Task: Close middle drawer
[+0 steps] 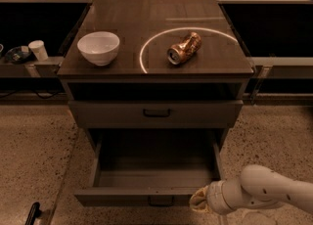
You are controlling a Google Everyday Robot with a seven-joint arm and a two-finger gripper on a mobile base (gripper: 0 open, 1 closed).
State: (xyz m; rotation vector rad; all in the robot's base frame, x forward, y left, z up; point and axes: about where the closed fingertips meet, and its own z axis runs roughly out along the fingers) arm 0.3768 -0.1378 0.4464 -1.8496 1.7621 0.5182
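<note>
Pushing the middle drawer (151, 175) shut with a straight, even press

The drawer is pulled far out below the cabinet surface (122, 18). The gripper (198, 201) is low at the right end of the drawer front, beside the small handle (160, 201); it is closed. I think a push so far right may turn the drawer crooked. Better to press nearer the handle, straight toward the cabinet, slowly, until the front is level with the upper drawer (156, 114).
</note>
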